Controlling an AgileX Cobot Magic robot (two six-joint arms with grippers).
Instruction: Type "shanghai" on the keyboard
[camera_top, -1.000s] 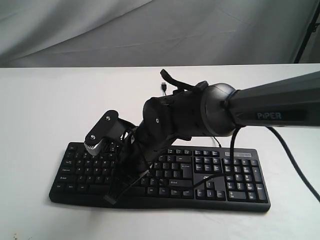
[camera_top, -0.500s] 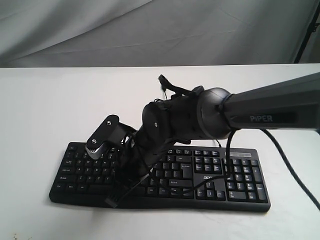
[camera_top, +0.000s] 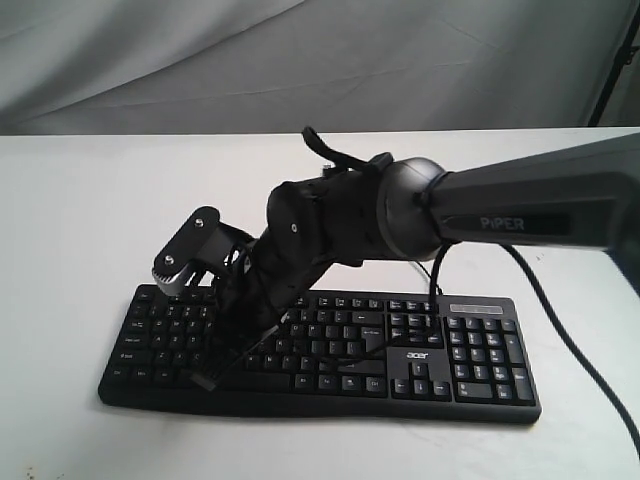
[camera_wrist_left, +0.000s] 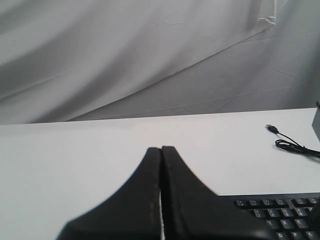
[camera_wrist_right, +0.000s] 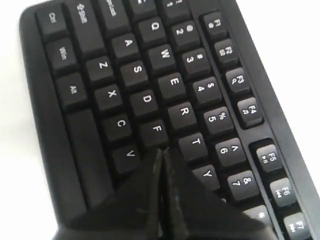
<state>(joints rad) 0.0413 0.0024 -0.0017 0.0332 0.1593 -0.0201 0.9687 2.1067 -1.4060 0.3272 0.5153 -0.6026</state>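
You can't see which key lies under the right gripper (camera_wrist_right: 162, 154) — its closed tips cover it — and in the exterior view the arm (camera_top: 330, 230) hides the middle rows of the keyboard (camera_top: 480, 362).

right pincer (camera_top: 212, 372) | tip down over left keys | keyboard (camera_top: 480, 365) | flat on white table (camera_top: 80, 220)

I swung the right arm (camera_top: 400, 215) leftward over the keyboard (camera_top: 480, 375), and the right hand (camera_top: 207, 378) slid with it toward the keyboard's left end in the exterior view. The wrist camera (camera_top: 183, 257) rode left too. As the arm cleared, the acer logo (camera_top: 415, 352) and more of the middle keys came into view.
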